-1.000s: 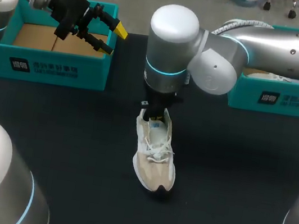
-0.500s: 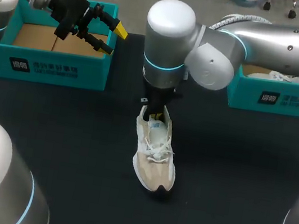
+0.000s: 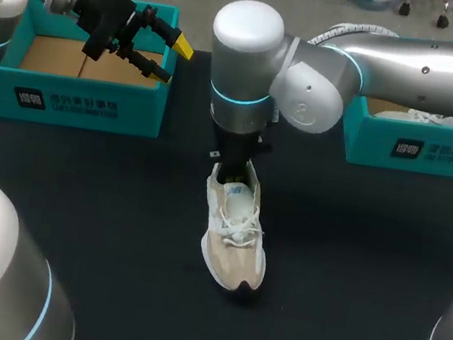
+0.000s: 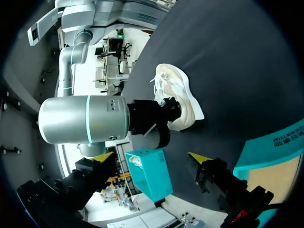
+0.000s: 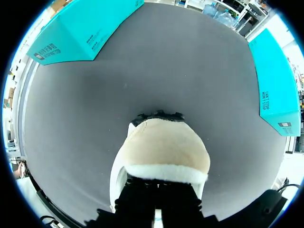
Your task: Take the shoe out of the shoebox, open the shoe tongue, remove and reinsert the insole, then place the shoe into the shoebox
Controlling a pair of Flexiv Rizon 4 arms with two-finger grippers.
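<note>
Your shoe (image 3: 235, 236) is out on the black table (image 3: 117, 204), close to the middle. It is white and tan with white laces. It stands on its sole, with the toe at the near end and the heel at the far end.

Your right gripper (image 3: 232, 171) is down at the heel end, right at the mouth of the shoe. The right arm comes in from the right and bends down over it. In the right wrist view the black gripper sits at the shoe's back rim, with the tan heel ahead of it. You cannot tell if this gripper is open or closed, because its tips are hidden.

Your left gripper (image 3: 171, 59) is far away on the left, well apart from the shoe. Its two yellow tips are spread wide and hold nothing. It hangs over the right end of the left shoebox (image 3: 82, 104), which is blue-green with a brown floor.

The right shoebox (image 3: 419, 153) sits at the far right, with something white inside.
</note>
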